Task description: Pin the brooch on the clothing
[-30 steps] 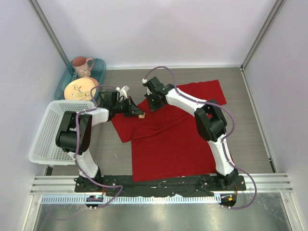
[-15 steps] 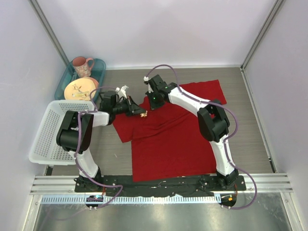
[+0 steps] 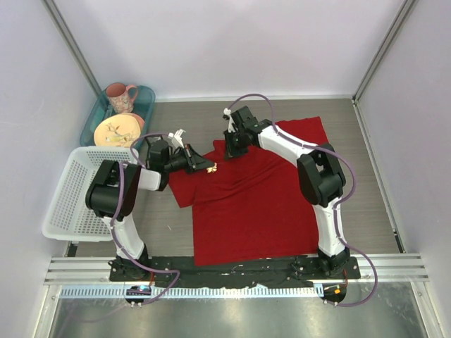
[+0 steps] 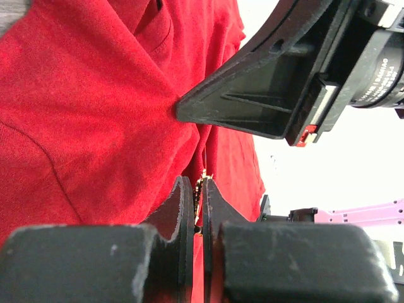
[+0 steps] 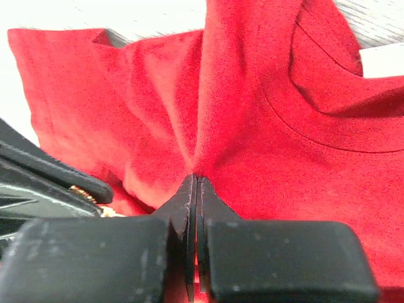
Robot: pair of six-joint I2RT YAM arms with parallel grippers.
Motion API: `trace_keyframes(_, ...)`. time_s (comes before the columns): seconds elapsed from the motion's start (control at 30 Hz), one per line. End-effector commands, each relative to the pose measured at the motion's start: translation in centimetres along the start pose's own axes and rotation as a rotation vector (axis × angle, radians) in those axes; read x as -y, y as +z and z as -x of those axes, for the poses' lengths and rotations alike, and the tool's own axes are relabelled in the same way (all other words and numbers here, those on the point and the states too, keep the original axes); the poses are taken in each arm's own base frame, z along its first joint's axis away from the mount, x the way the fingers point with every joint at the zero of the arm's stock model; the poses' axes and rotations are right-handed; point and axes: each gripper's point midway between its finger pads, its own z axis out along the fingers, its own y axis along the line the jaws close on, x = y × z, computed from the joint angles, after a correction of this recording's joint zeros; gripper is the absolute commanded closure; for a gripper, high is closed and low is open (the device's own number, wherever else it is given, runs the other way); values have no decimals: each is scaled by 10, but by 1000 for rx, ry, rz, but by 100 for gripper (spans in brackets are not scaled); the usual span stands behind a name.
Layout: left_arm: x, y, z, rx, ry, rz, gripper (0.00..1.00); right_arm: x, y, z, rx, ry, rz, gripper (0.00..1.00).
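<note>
Overhead, a red T-shirt (image 3: pixel 254 211) lies spread on the table (image 3: pixel 366 141) in front of my two arms. My left gripper (image 3: pixel 208 166) reaches in sideways over the shirt's left sleeve, and a tiny pale brooch (image 3: pixel 214 167) shows at its tips. My right gripper (image 3: pixel 230 150) comes down on the shirt just beyond the brooch, near the far edge of the cloth. Off the shirt's left side sit a white basket (image 3: pixel 67 197) and, further back, a teal bin (image 3: pixel 146 98) holding a pink mug (image 3: pixel 121 96) and a plate (image 3: pixel 116 130).

From my left wrist, my two fingers are pressed almost together, clamped on the brooch (only a thin gold-and-pale sliver shows between them). It is held close over the shirt; I cannot tell whether it touches the cloth. One black finger of the right gripper points at a raised fold of shirt just beyond.

From my right wrist, my fingers are closed tight on a pinched ridge of red cloth, which stands up as a peak beside the neckline. The left gripper's tip, with the brooch, sits low beside that ridge.
</note>
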Motion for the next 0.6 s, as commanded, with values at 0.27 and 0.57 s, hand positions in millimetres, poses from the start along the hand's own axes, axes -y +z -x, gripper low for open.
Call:
trace_keyframes(0.27, 5, 2, 18, 44, 30, -49, 100, -33, -31, 27, 107, -16, 98, 99)
trace_keyframes(0.57, -1, 4, 19, 43, 17, -40, 100, -33, -33, 26, 109, -17, 101, 99)
